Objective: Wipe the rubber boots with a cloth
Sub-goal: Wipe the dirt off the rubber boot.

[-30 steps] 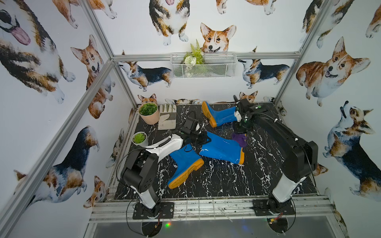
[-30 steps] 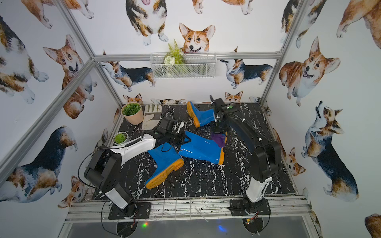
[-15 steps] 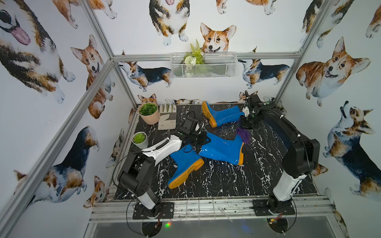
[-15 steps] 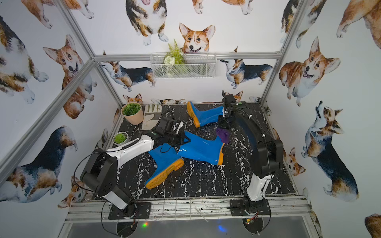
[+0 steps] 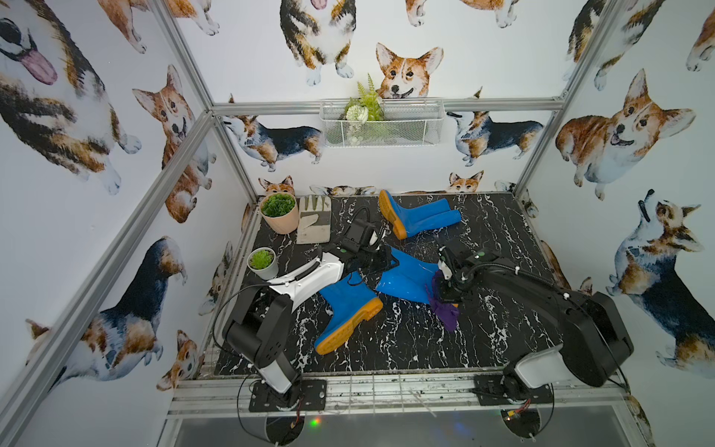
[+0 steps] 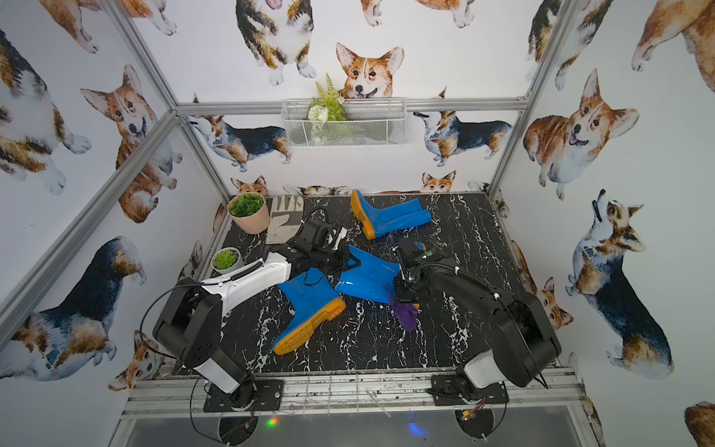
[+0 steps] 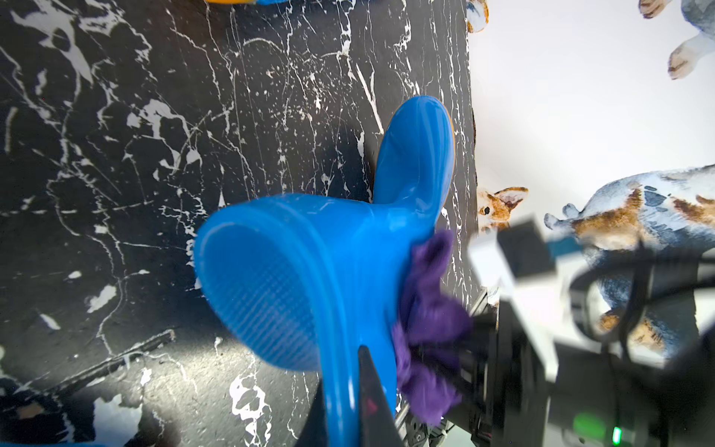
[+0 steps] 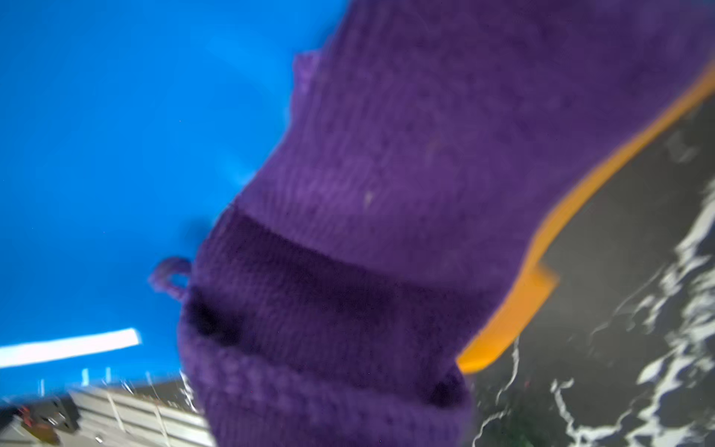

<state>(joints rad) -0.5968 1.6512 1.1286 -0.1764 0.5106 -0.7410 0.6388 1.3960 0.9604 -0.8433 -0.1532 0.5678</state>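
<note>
Black marble-look table (image 5: pixel 406 340), white-veined and glossy, is enclosed by corgi-print walls (image 5: pixel 96 154) and an aluminium frame (image 5: pixel 185 143). A white wire basket (image 5: pixel 406 127) holding a fern (image 5: pixel 367 100) is hung on the back rail. A peach pot (image 5: pixel 279 220), a small grey pot (image 5: pixel 264 267) and a pale fabric glove (image 5: pixel 314 224) are grouped at the left back. Three glossy blue boots with orange soles are laid on their sides: far boot (image 5: pixel 418 218) by the back wall, middle boot (image 5: pixel 406 276) at centre, near boot (image 5: pixel 348 309) frontward. The middle boot's shaft rim is pinched tight in the left claw (image 5: pixel 389 263). The fuzzy purple cloth (image 5: pixel 445 309) is clamped in the right claw (image 5: pixel 445 288) and pressed against the middle boot's foot end, beside the sole.
</note>
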